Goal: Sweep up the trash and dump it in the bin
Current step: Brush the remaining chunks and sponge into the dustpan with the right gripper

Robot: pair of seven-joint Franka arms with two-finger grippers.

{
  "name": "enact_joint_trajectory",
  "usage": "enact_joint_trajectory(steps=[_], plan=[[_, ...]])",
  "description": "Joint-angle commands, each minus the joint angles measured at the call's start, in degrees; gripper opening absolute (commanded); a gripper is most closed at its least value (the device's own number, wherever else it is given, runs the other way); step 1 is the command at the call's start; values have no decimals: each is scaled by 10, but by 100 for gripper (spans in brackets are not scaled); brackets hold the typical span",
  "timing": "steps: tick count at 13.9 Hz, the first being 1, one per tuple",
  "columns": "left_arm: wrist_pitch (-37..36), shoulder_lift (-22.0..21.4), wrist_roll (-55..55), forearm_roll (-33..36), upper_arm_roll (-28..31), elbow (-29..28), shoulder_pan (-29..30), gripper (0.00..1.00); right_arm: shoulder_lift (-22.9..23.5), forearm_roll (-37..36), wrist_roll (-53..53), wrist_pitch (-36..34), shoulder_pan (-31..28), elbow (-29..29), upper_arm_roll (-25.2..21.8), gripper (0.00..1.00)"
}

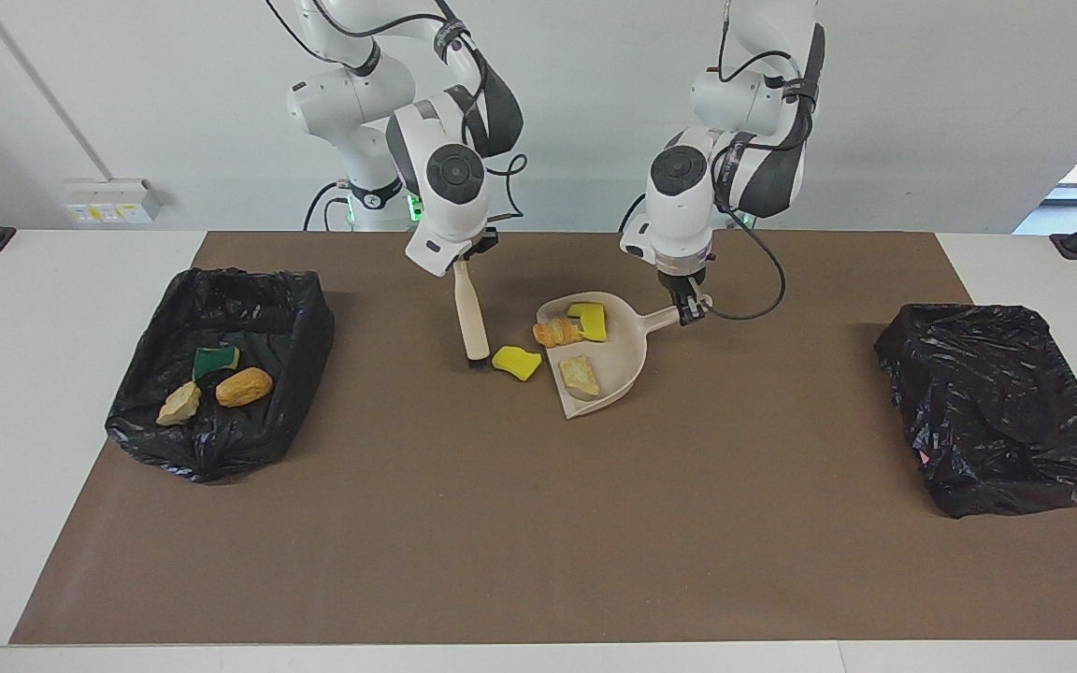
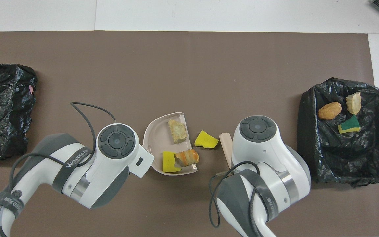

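We are seeing the right gripper (image 1: 466,259) pinching the brush (image 1: 472,318), mostly hidden overhead, beside a loose yellow scrap (image 1: 516,361). The left gripper (image 1: 687,308) is clamping the dustpan (image 1: 627,360) handle; three scraps (image 1: 580,374) are lying inside, three more (image 1: 243,386) in the bin (image 1: 300,327).
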Motion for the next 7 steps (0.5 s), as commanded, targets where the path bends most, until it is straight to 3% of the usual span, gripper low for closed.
enact_joint_trajectory(steps=[1,4,7], plan=[[-4,-1,-9,-8,7,3,-13,0,3,0,15,55,7,-30,4,0],[-1,-4,-7,-7,7,-2,-13,0,28,87,35,114,32,-27,4,0],[30,-3,-4,-7,7,-20,-13,0,40,149,66,125,63,2,6,0]])
